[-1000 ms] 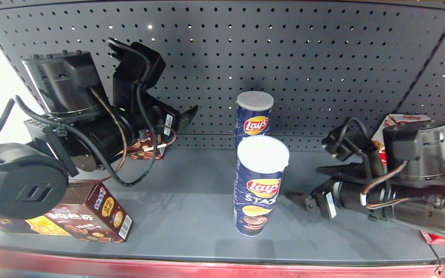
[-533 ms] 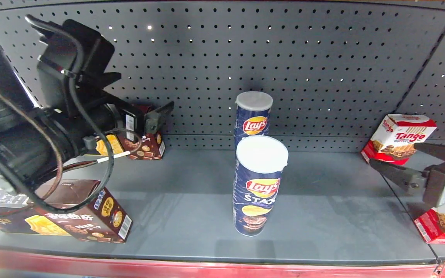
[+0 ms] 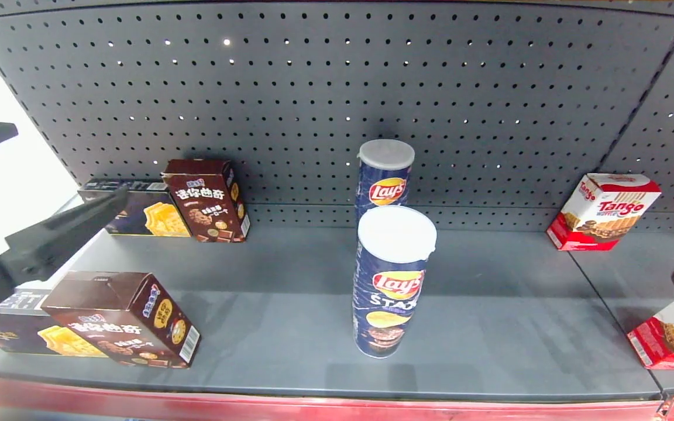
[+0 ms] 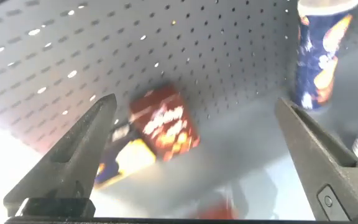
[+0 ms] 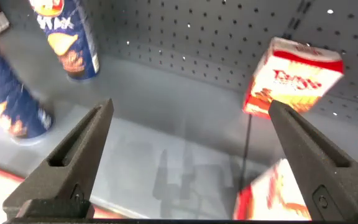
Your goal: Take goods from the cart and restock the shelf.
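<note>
left gripper point(image 4: 196, 102): jaws wide apart, at left end of shelf point(image 3: 290, 304) | right gripper point(image 5: 189, 104): jaws wide apart, seemingly near red wafer box point(image 5: 294, 78) | front chip can point(image 3: 392, 280): upright mid-shelf, back chip can point(image 3: 385, 175) just behind

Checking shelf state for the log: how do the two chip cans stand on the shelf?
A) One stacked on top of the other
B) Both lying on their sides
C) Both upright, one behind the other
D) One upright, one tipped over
C: the front chip can and the rear chip can both stand upright on the shelf, the rear one closer to the pegboard panel.
</note>
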Tool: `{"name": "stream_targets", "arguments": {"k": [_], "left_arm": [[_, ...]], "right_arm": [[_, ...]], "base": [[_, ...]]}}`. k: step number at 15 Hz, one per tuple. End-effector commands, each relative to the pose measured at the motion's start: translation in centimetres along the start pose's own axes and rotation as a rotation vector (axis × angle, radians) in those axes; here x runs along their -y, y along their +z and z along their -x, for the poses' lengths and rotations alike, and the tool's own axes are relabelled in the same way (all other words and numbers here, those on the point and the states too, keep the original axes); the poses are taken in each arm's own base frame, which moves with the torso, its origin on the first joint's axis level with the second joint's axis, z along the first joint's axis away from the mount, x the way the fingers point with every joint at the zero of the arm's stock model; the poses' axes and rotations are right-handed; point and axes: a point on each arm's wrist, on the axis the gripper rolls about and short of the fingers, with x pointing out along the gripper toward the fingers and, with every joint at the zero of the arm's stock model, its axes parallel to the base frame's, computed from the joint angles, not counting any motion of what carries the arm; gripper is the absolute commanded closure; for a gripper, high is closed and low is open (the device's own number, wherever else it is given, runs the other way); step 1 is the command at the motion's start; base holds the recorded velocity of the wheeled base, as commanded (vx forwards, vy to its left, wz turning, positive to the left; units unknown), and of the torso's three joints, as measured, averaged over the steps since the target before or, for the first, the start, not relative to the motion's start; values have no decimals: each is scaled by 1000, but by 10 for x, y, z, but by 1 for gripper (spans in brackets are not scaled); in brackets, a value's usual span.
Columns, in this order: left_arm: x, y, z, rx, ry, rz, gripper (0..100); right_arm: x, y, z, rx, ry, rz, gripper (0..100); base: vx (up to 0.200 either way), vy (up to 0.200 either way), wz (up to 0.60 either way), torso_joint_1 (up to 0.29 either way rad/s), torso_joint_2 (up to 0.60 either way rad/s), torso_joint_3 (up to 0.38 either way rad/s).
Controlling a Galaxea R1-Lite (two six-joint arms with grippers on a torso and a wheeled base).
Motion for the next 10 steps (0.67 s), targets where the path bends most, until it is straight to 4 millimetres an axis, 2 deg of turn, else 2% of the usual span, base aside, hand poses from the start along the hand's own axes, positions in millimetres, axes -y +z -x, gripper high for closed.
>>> {"name": "stream_targets", "arguments": {"k": [1,3,4,5,8,9,10], "left_arm": [[-7,-15,88,55,21,6,0],[-7,-28,122,35,25,1,0],[-7,-31,129,28,24,0,0],[-3,-45,143,1,18,-5,0],[12,-86,153,-50,-6,-19,0],[15,-93,154,-59,-12,-20,0],[22,-112,155,-82,-23,-17,0]], "right_arm": [[2,-15,33,50,-3,4,0],[3,-22,45,65,-11,2,0],[4,-24,48,65,-11,2,0],[3,-34,55,45,-4,5,0],[2,-55,69,32,0,7,0],[2,-58,71,28,-3,7,0],[1,-68,77,16,-2,8,0]], "base": [[0,0,0,0,0,0],[0,0,0,0,0,0],[0,0,0,0,0,0],[0,0,0,0,0,0],[0,0,0,0,0,0],[0,0,0,0,0,0],[0,0,0,0,0,0]]}}
